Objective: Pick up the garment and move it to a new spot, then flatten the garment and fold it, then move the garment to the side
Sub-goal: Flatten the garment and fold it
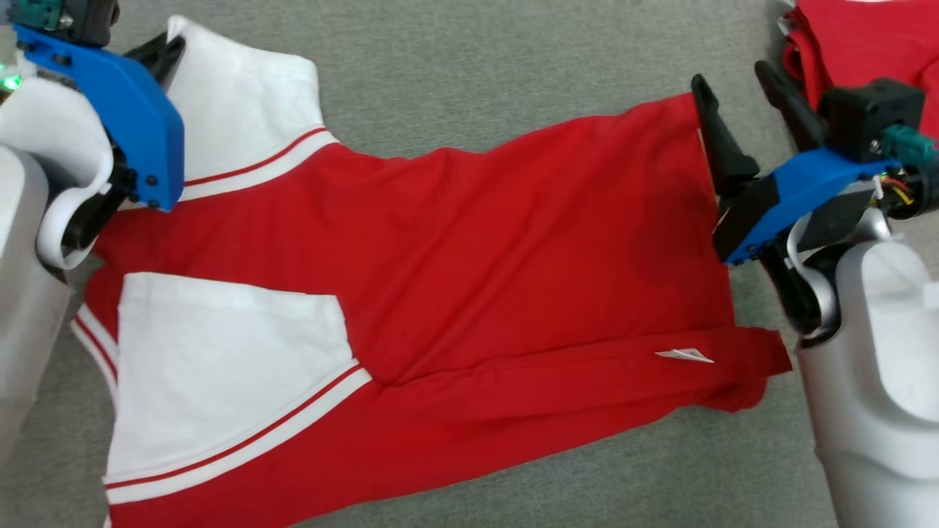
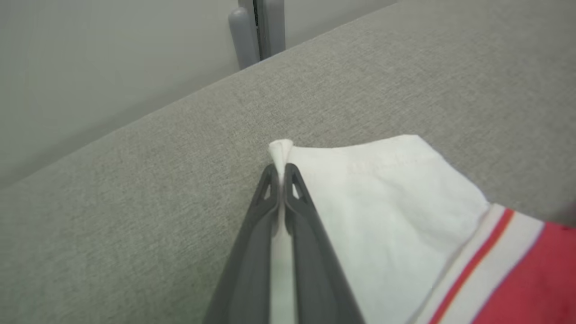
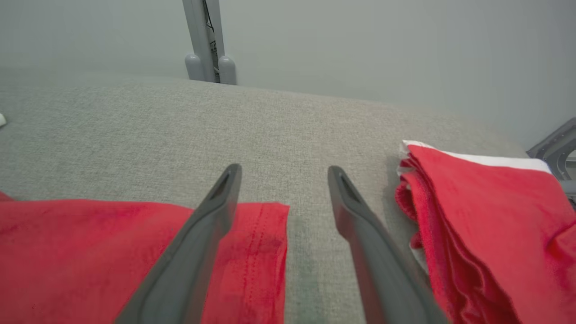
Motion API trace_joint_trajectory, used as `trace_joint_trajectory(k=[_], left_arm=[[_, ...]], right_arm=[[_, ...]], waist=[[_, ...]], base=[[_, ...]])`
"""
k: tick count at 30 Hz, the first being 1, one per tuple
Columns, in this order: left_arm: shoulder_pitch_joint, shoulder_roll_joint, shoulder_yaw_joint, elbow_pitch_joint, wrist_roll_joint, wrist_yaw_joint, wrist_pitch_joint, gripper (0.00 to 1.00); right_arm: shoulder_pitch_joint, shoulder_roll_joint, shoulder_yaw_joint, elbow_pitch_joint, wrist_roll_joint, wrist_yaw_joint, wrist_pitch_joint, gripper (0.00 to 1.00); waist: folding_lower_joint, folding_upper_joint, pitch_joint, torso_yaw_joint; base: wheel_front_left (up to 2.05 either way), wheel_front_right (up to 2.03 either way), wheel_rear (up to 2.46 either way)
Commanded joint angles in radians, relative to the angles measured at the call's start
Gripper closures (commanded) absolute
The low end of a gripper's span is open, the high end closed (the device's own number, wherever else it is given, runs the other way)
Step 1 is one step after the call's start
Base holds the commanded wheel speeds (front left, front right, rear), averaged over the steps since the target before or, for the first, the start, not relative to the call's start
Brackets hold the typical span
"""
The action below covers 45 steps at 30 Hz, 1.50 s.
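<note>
At upper left, the left gripper [image 2: 280, 173] pinches the red-and-white cloth garment [image 1: 477, 257] by its white sleeve [image 2: 382, 202]. The right gripper [image 3: 283, 171], splayed, should bite the hem [image 3: 270, 234] fully before both lift.

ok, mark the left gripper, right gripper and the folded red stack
left gripper [image 2: 281, 171], left wrist view, between tips pinching the garment [image 2: 382, 193] at its white sleeve corner
right gripper [image 3: 284, 169], right wrist view, midway between its open fingertips
folded red stack [image 3: 486, 216], right wrist view, top layer
</note>
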Motion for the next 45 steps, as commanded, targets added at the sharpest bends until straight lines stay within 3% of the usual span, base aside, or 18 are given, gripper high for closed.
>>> trace_joint_trajectory(k=[1,10,11,12,14,15,16,26,36,45], left_arm=[[-0.021,-0.004,-0.001,-0.005,-0.001,-0.001,-0.02,1.0],[-0.026,-0.026,-0.03,-0.053,-0.017,-0.001,-0.158,1.0],[-0.022,-0.026,-0.033,-0.062,-0.021,-0.001,-0.167,1.0],[-0.019,-0.025,-0.038,-0.071,-0.022,-0.001,-0.176,1.0],[-0.011,-0.025,-0.043,-0.089,-0.026,-0.001,-0.194,1.0],[-0.007,-0.027,-0.045,-0.098,-0.028,-0.001,-0.202,1.0],[-0.003,-0.028,-0.047,-0.108,-0.03,-0.001,-0.21,1.0],[0.092,-0.021,-0.03,-0.207,-0.048,0.021,-0.323,1.0],[0.445,0.011,-0.013,-0.401,-0.122,0.114,-0.438,1.0],[0.717,-0.011,-0.023,-0.454,-0.189,0.181,-0.532,1.0]], right_arm=[[-0.02,-0.009,-0.007,0.019,-0.01,0.0,0.011,0.0],[-0.078,-0.053,-0.038,0.189,0.057,0.0,0.148,0.0],[-0.083,-0.055,-0.038,0.203,0.074,0.0,0.164,0.09],[-0.088,-0.056,-0.039,0.214,0.092,0.0,0.175,0.53],[-0.095,-0.059,-0.042,0.235,0.128,0.0,0.197,0.76],[-0.098,-0.062,-0.042,0.242,0.141,0.0,0.201,0.98],[-0.104,-0.063,-0.046,0.247,0.157,0.0,0.198,1.0],[-0.084,-0.095,-0.019,0.268,0.178,0.0,0.048,1.0],[0.162,-0.135,-0.032,0.17,0.212,0.0,-0.081,1.0],[0.392,-0.083,-0.12,0.035,0.216,0.0,-0.083,1.0]], waist=[[-0.0001,0.0,-0.002,0.012],[-0.0001,0.0,-0.029,0.089],[-0.0001,0.0,-0.03,0.094],[-0.0001,0.0,-0.031,0.1],[-0.0001,0.0,-0.033,0.109],[-0.0001,0.0,-0.035,0.113],[-0.0001,0.0,-0.036,0.116],[-0.0001,0.0,-0.101,0.133],[-0.0001,0.0,-0.258,0.174],[-0.0001,0.0,-0.337,0.202]], base=[[0.0,0.0,0.0],[0.0,0.0,0.0],[0.0,0.0,0.0],[0.0,0.0,0.0],[0.0,0.0,0.0],[0.0,0.0,0.0],[0.0,0.0,0.0],[0.0,0.0,0.0],[0.0,0.0,0.0],[0.0,0.0,0.0]])
